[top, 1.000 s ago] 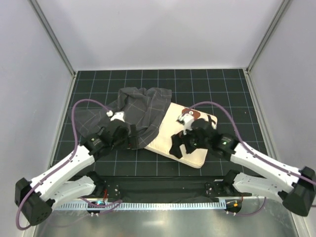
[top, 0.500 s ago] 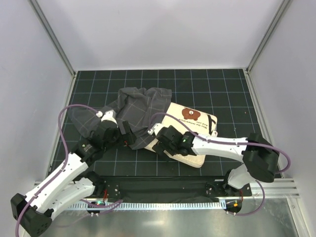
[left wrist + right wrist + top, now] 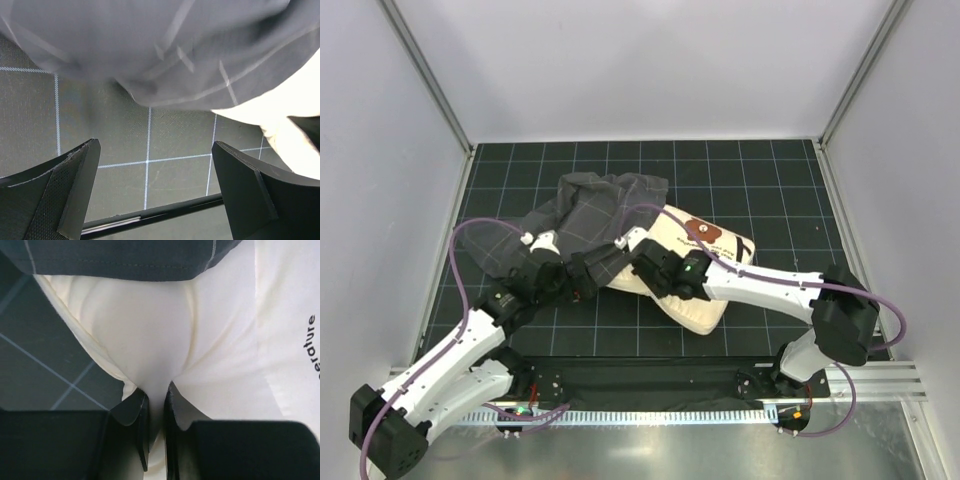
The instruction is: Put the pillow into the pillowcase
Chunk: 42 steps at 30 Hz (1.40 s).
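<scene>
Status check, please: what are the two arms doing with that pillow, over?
Right gripper shut, pinching the pillow at its edge. Left gripper open, empty, near the pillowcase hem. Pillow mostly outside the case. Nothing blocking.

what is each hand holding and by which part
Right hand pinches the pillow by a fold at its edge beside the pillowcase; left hand is open, holding nothing.

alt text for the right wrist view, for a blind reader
The right gripper has its two black fingers shut on a pinched fold of the soft cream-white pillow. A dark grey fabric pillowcase with thin light check lines overlaps the pillow's top edge; a dark gridded mat shows at left.
</scene>
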### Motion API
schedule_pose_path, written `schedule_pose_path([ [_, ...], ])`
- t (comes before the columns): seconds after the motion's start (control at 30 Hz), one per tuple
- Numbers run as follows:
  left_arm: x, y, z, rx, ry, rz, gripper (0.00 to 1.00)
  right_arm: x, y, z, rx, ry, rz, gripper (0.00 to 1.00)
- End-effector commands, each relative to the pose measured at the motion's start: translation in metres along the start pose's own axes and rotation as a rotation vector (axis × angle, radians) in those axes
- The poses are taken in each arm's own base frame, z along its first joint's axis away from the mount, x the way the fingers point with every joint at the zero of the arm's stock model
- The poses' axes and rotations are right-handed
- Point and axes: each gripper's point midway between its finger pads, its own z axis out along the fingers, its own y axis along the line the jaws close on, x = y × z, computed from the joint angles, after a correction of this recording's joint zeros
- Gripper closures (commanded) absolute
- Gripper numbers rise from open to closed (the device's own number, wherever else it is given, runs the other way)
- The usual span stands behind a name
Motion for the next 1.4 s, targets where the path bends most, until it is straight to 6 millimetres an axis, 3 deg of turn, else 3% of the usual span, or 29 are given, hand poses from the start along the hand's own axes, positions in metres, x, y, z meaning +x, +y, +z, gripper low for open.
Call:
schedule_pose_path([
  [0.0,-0.016,-0.013,-0.002,0.060,-0.062,0.004,0.02,-0.093,0.009,-0.043,-0.147,-0.230,0.191,0.96],
  [0.13,-0.024,-0.016,-0.008,0.080,-0.101,0.027,0.02,-0.125,0.016,-0.066,-0.322,-0.253,0.293,0.96],
  [0.2,-0.031,-0.015,-0.013,0.084,-0.139,0.036,0.02,-0.138,0.010,-0.074,-0.396,-0.277,0.371,0.96],
  [0.37,-0.054,-0.005,-0.023,0.024,-0.256,0.037,0.02,-0.155,-0.003,-0.092,-0.558,-0.313,0.472,0.96],
  [0.47,-0.070,0.009,-0.016,-0.078,-0.328,0.018,0.02,-0.159,-0.005,-0.096,-0.617,-0.315,0.499,0.96],
  [0.53,-0.083,0.002,-0.006,-0.061,-0.395,-0.025,0.03,-0.162,-0.014,-0.096,-0.632,-0.325,0.520,0.96],
  [0.57,-0.079,0.005,0.004,-0.059,-0.402,-0.029,0.04,-0.163,-0.016,-0.098,-0.645,-0.323,0.534,0.96],
  [0.6,-0.091,-0.006,0.010,-0.017,-0.452,-0.047,0.04,-0.165,-0.024,-0.099,-0.662,-0.333,0.555,0.96],
  [0.8,-0.111,-0.032,0.037,0.029,-0.492,0.020,0.04,-0.175,-0.035,-0.115,-0.815,-0.356,0.600,0.96],
  [0.97,-0.131,-0.044,0.065,0.014,-0.543,0.015,0.04,-0.179,-0.051,-0.117,-0.851,-0.382,0.628,0.96],
  [1.1,-0.162,-0.064,0.083,0.003,-0.596,0.027,0.06,-0.181,-0.053,-0.119,-0.895,-0.387,0.638,0.96],
  [1.23,-0.186,-0.080,0.096,-0.008,-0.631,0.050,0.16,-0.179,-0.055,-0.119,-0.906,-0.385,0.638,0.96],
  [1.37,-0.212,-0.066,0.106,-0.081,-0.680,0.039,0.38,-0.177,-0.060,-0.122,-0.914,-0.389,0.644,0.96],
])
